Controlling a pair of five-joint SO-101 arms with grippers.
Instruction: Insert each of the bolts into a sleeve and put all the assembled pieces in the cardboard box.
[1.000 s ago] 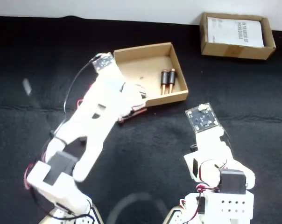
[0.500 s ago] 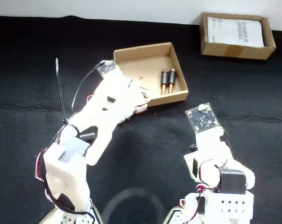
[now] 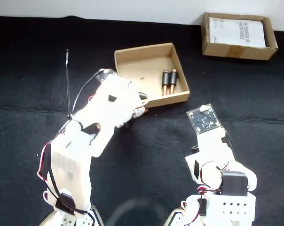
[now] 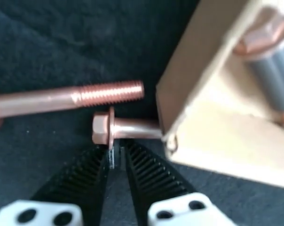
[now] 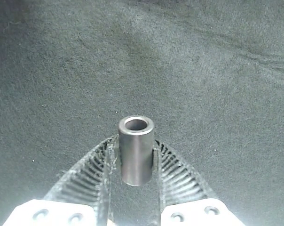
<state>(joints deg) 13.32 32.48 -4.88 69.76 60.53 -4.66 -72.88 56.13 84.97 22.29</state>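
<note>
Step in hand, prob.: picking up a bolt. Left claw (image 4: 114, 151) nearly pressed together, empty, tips just beside the bolt's collar, by the look of it, right up against the cardboard box (image 4: 198, 70), outside its front wall. 2nd bolt (image 4: 71, 98) just beside, also outside the box. Right claw (image 5: 134, 145) pinching a sleeve (image 5: 137, 150), open end showing, well apart from the box, out past its front wall. 2 done pieces (image 3: 169, 81) inside the box. Nxt, prob.: lift bolt off the wall, carry to sleeve, line up w/ the hole. Tight by the wall & 2nd bolt. Lots of open worktop (image 3: 146, 155) in front of the box.
</note>
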